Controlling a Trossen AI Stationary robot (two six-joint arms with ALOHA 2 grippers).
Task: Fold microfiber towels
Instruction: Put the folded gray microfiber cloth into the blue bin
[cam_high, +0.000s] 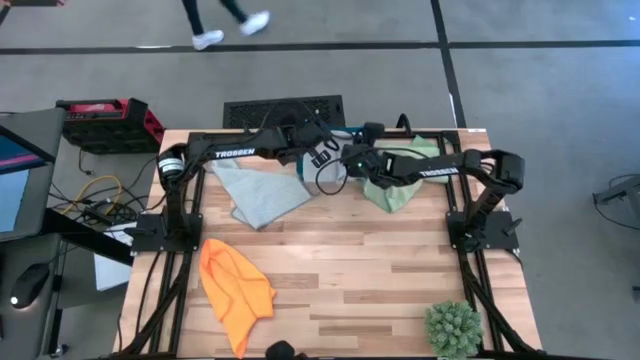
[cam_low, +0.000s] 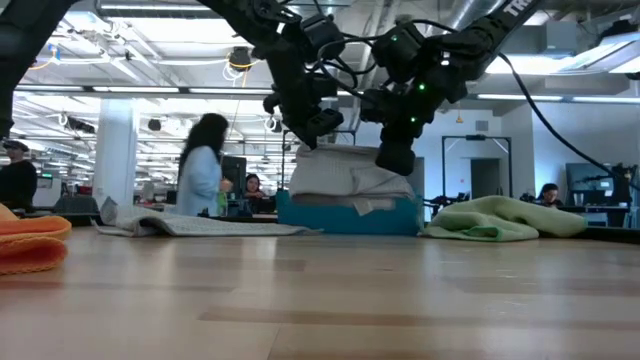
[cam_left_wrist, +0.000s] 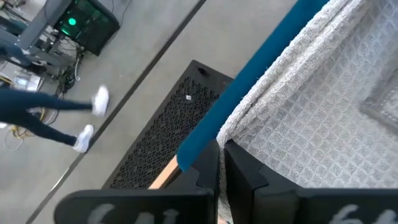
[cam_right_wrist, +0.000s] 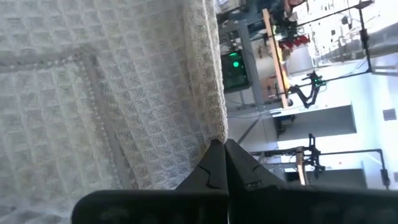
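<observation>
My left gripper (cam_left_wrist: 221, 163) and right gripper (cam_right_wrist: 224, 163), jaws clenched on its edge, hold the folded pale towel (cam_low: 345, 175) over the teal box (cam_low: 345, 214).

Both arms reach inward from their bases at the two sides and meet near the middle of the far edge of the bench. The left claw (cam_high: 322, 152) is raised, its wrist angled down, with its fingers (cam_left_wrist: 211, 171) closed on the edge of the pale towel. The right claw (cam_high: 352, 160) hangs just beside it, likewise raised, its fingers (cam_right_wrist: 239, 168) closed on the edge of the pale towel. The two claws sit close together without touching.
</observation>
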